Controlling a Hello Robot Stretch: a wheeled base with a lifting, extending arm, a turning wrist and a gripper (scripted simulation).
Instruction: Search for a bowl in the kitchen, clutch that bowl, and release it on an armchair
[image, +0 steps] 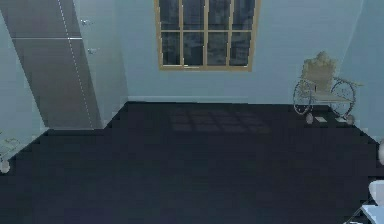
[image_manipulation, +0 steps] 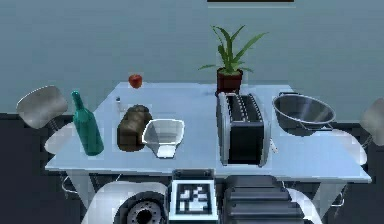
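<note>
A white bowl (image_manipulation: 163, 135) stands near the middle of a pale table (image_manipulation: 320, 150) in the arm side view. A larger metal bowl (image_manipulation: 303, 110) sits at the table's right end. At the bottom edge the arm's white marker square (image_manipulation: 195, 197) shows, and left of it the rounded body of my gripper (image_manipulation: 138, 208), low in front of the table's near edge. Its far end cannot be made out, so I cannot tell whether it holds anything.
The table also bears a green bottle (image_manipulation: 87, 125), a dark brown lump (image_manipulation: 133, 128), a toaster (image_manipulation: 242, 125), a potted plant (image_manipulation: 230, 60) and a small red fruit (image_manipulation: 135, 81). White chairs (image_manipulation: 40, 105) flank it. Ahead: dark floor, window (image: 207, 35), grey cabinet (image: 50, 60), wheelchair.
</note>
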